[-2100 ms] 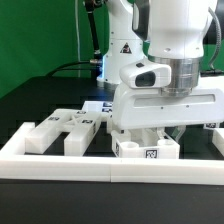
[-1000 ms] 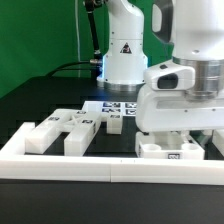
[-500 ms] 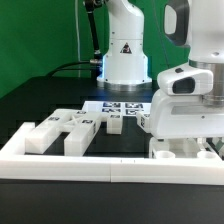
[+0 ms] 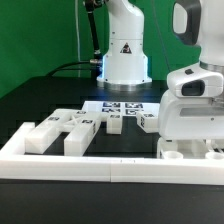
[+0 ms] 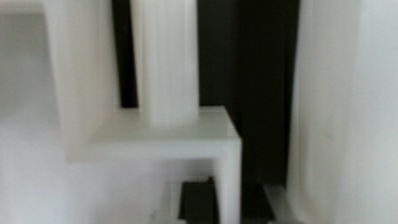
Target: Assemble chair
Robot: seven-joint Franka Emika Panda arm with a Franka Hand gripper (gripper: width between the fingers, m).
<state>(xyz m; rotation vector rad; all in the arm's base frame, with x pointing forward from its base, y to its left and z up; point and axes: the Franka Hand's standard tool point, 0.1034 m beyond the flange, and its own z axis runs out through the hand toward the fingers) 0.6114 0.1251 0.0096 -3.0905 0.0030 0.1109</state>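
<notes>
On the exterior view's left, loose chair blocks [image 4: 62, 133] with small square tags lie in a row just behind the long white border rail [image 4: 90, 165]. At the exterior view's right, the arm's white wrist housing [image 4: 195, 108] hangs low over another chair piece [image 4: 172, 151], which sits on the table [image 4: 40, 95] just behind the same rail. The tool [image 4: 195, 143] is hidden beneath that housing. The wrist view gives mostly a blur of white walls and black gaps, but the fingers can be faintly made out there, clamped on the piece. The step in hand looks like placing this piece at the rail's right end. Doing it well would mean keeping the piece flat on the table and square to the rail. It would also mean moving slowly enough that nothing tips, staying well apart from the loose blocks at the left, and checking the hold before any lift. The table is matte black and looks smooth, so a pushed part would likely slide rather than catch. Behind the blocks lies the marker board [image 4: 120, 105], and behind that stands the robot base [image 4: 122, 50]. A green backdrop [image 4: 30, 40] closes off the room at the rear left.
</notes>
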